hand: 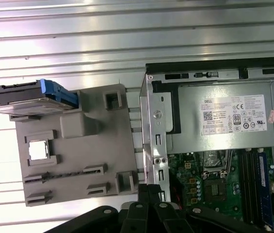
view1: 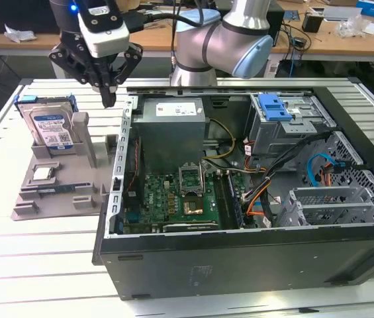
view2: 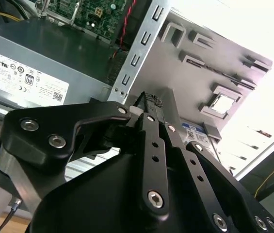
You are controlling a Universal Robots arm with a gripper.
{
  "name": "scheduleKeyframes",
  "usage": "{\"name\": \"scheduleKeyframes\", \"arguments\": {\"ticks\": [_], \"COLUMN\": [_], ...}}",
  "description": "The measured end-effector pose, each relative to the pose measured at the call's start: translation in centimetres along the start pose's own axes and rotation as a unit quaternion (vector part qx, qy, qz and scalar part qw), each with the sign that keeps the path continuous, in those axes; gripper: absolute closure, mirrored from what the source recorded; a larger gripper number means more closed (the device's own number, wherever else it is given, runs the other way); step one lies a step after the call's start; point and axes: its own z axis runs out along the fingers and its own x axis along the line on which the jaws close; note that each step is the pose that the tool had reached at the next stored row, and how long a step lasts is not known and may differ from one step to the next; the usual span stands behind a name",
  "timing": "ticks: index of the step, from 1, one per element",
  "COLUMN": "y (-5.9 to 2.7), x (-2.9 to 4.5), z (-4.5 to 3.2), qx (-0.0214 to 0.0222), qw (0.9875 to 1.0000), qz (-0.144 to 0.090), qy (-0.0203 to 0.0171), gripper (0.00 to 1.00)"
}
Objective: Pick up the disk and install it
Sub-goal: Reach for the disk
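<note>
The disk (view1: 51, 127) is a silver hard drive with a blue-and-white label in a blue carrier frame. It stands upright in a slot at the far end of the grey fixture plate (view1: 61, 189), at the exterior view's left. In the first wrist view the disk (hand: 27, 99) shows edge-on at the plate's corner. My gripper (view1: 109, 98) hangs above the gap between the plate and the open computer case (view1: 239, 255), to the right of the disk and apart from it. Its black fingers (hand: 149, 190) are pressed together, shut on nothing.
A small square chip (view1: 43, 173) lies in a recess of the fixture plate. Inside the case are the grey power supply (view1: 171, 126), the motherboard (view1: 180, 199) and a metal drive cage with a blue latch (view1: 276, 106). Cables run at the case's right. A cluttered desk stands behind.
</note>
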Motion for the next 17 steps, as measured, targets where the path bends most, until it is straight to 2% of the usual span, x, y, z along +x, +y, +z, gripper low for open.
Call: {"name": "scheduleKeyframes", "arguments": {"ticks": [3,12,17], "y": [-0.03,-0.2,-0.27], "x": [0.47,2.72,3.66], "z": [-0.01,-0.07,-0.1], "qx": [0.0,0.0,0.0], "qw": [1.0,1.0,1.0], "qz": [0.0,0.0,0.0], "qy": [0.0,0.0,0.0], "gripper": [0.89,0.89,0.89]}}
